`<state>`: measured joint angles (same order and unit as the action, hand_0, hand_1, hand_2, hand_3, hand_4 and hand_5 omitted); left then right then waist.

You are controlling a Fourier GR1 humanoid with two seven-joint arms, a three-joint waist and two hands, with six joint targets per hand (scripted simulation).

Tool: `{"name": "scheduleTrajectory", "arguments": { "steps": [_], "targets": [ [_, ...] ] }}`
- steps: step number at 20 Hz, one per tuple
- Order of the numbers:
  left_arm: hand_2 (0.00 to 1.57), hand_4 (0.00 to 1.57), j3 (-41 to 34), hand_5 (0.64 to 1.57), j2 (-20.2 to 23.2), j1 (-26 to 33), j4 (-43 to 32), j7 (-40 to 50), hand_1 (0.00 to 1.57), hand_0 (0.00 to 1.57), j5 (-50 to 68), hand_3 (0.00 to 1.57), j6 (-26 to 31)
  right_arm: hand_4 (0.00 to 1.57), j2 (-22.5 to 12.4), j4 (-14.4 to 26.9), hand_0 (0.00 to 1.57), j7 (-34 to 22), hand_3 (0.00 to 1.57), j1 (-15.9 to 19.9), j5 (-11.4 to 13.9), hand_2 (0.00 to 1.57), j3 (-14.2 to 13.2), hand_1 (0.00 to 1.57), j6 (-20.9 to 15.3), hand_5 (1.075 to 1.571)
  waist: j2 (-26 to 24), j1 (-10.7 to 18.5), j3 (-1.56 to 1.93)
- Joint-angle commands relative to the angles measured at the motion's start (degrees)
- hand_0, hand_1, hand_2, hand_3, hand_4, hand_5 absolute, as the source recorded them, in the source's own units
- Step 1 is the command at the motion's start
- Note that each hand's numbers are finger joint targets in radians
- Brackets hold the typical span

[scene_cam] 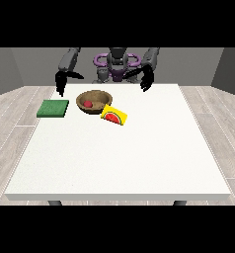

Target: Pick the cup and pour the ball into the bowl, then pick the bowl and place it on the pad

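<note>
A brown wooden bowl (95,102) sits on the table's far half with a red ball (88,104) inside it. Beside it to the right lies a yellow cup (114,115) on its side, with a watermelon picture on it. A green pad (53,108) lies flat to the bowl's left. The hand at the view's left (59,84) hangs above the table's far edge, behind the pad, fingers pointing down and holding nothing. The hand at the view's right (147,81) hangs over the far edge, right of the bowl, also holding nothing.
The white table (119,158) stretches wide towards the camera. Its far edge runs just below the robot's torso (116,66). Grey wooden floor surrounds the table.
</note>
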<state>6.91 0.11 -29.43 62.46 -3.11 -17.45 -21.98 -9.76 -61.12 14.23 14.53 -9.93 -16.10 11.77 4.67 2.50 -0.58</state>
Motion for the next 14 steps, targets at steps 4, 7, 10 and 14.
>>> {"name": "scheduleTrajectory", "arguments": {
  "steps": [4, 7, 10, 14],
  "targets": [
    [0.00, 0.00, -4.50, 1.563, 2.70, 4.78, 2.03, -13.83, 0.00, 0.00, 10.94, 0.00, 11.74, 0.32, 4.92, 1.24, 0.00, 0.48, 0.00, 4.57, 2.50, 0.00, 1.54, 0.00, -8.49, 1.569, 3.68, 3.52, 0.56],
    [0.00, 0.00, -3.77, 1.564, 1.71, 4.97, 4.30, -12.69, 0.00, 0.00, 10.37, 0.00, 11.79, 0.31, 4.78, 7.57, 0.00, 3.84, 0.00, 7.81, 1.39, 0.00, -1.05, 0.00, -10.98, 1.568, 3.94, 4.25, 0.60],
    [0.00, 0.00, -5.04, 1.565, 5.03, 8.38, 6.59, -14.06, 0.00, 0.00, 11.24, 0.00, 15.03, 0.26, 3.77, 12.79, 0.00, 8.33, 0.00, 5.94, 1.57, 0.00, -0.95, 0.00, -8.77, 1.567, 3.09, 4.65, 0.60],
    [0.00, 0.00, -7.46, 1.566, 7.03, 8.68, 7.80, -11.28, 0.00, 0.00, 12.61, 0.00, 17.24, 0.19, 4.38, 17.66, 0.00, 8.91, 0.00, 8.08, 1.24, 0.00, -0.33, 0.00, -10.01, 1.563, 1.57, 3.53, 0.60]
  ]
}}
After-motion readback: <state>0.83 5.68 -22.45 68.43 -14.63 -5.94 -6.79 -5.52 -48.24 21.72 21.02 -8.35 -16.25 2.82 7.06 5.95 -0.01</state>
